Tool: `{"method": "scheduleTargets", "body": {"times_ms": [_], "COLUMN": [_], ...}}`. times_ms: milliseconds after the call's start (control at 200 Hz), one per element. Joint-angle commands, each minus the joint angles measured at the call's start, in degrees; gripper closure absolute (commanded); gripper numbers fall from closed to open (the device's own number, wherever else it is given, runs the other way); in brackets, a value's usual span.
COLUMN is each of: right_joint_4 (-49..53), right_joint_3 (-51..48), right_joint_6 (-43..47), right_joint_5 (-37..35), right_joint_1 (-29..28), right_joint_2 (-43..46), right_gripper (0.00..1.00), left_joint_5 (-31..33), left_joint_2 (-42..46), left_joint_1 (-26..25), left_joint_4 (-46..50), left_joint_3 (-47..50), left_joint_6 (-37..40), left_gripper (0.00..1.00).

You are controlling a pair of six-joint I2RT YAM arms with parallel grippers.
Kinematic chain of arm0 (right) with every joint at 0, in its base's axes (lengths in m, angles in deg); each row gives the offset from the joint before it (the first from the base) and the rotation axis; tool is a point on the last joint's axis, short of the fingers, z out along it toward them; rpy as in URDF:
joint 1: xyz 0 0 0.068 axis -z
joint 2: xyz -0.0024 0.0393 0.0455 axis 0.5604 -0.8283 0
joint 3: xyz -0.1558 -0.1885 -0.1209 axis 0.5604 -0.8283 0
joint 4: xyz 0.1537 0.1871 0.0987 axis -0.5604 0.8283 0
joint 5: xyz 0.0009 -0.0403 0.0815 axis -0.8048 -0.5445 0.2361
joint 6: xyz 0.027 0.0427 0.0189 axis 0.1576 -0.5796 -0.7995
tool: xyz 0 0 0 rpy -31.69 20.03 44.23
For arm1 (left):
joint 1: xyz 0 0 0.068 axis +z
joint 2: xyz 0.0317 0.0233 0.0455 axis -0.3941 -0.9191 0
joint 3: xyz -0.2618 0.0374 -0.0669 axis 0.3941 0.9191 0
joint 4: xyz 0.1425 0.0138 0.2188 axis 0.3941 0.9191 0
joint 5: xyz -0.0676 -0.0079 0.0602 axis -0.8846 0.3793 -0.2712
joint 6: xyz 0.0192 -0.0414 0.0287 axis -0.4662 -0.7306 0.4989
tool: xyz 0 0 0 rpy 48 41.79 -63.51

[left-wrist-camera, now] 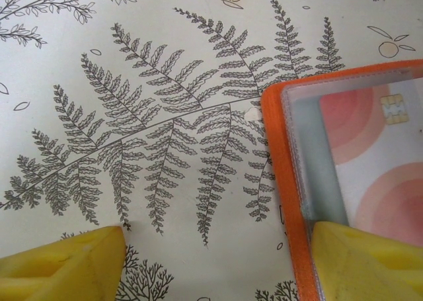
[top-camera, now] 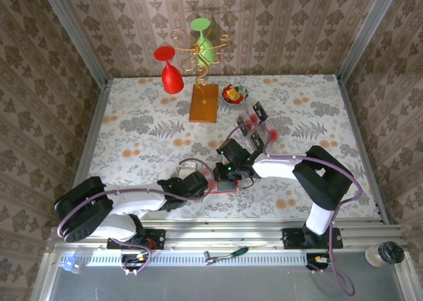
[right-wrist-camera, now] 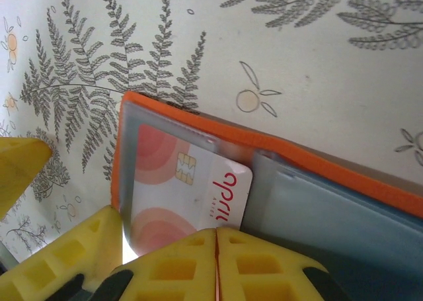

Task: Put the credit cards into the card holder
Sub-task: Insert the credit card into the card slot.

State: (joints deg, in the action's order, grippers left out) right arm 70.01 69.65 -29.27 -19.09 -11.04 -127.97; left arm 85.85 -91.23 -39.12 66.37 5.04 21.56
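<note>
Insertion step: pink card (right-wrist-camera: 178,195) sits partway in a pocket of card holder (right-wrist-camera: 317,159), which lies open on worktop. R claw (right-wrist-camera: 216,261) is nearly closed, empty, with tips at card's edge. L claw (left-wrist-camera: 218,248) gapes wide, one finger pinning holder's edge. Next: push card home w/o shifting holder.

The walls (top-camera: 277,23) carry a brown and beige ornament wallpaper and close the place on 3 sides. Grey metal posts (top-camera: 74,36) stand in the 2 far corners. The surface (top-camera: 145,135) is white, printed with grey ferns and small orange fruits. The light is even and soft.
</note>
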Motion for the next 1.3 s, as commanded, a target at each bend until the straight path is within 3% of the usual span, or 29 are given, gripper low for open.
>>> {"method": "scheduleTargets", "body": {"times_ms": [0, 225, 705, 1295], "right_joint_4": [1.4, 1.4, 4.7, 3.8], "right_joint_3": [1.1, 1.3, 1.7, 4.2], "right_joint_6": [-0.7, -1.1, 0.3, -0.8], "right_joint_5": [1.2, 1.5, 1.1, 1.8], "right_joint_1": [-0.7, -0.8, -0.9, -4.3], "right_joint_2": [-1.8, -1.2, 3.3, -3.3], "right_gripper": [0.89, 0.90, 0.90, 0.94], "left_joint_5": [1.0, -0.7, -1.2, -1.4], "left_joint_2": [2.5, 5.7, 2.5, 2.1], "left_joint_1": [-0.2, 3.0, 3.1, 3.1], "left_joint_4": [1.7, 3.5, 1.3, 0.4], "left_joint_3": [0.0, 0.7, 2.2, 2.4], "left_joint_6": [-0.5, -0.5, -1.4, -1.1], "left_gripper": [0.24, 0.24, 0.24, 0.24]}}
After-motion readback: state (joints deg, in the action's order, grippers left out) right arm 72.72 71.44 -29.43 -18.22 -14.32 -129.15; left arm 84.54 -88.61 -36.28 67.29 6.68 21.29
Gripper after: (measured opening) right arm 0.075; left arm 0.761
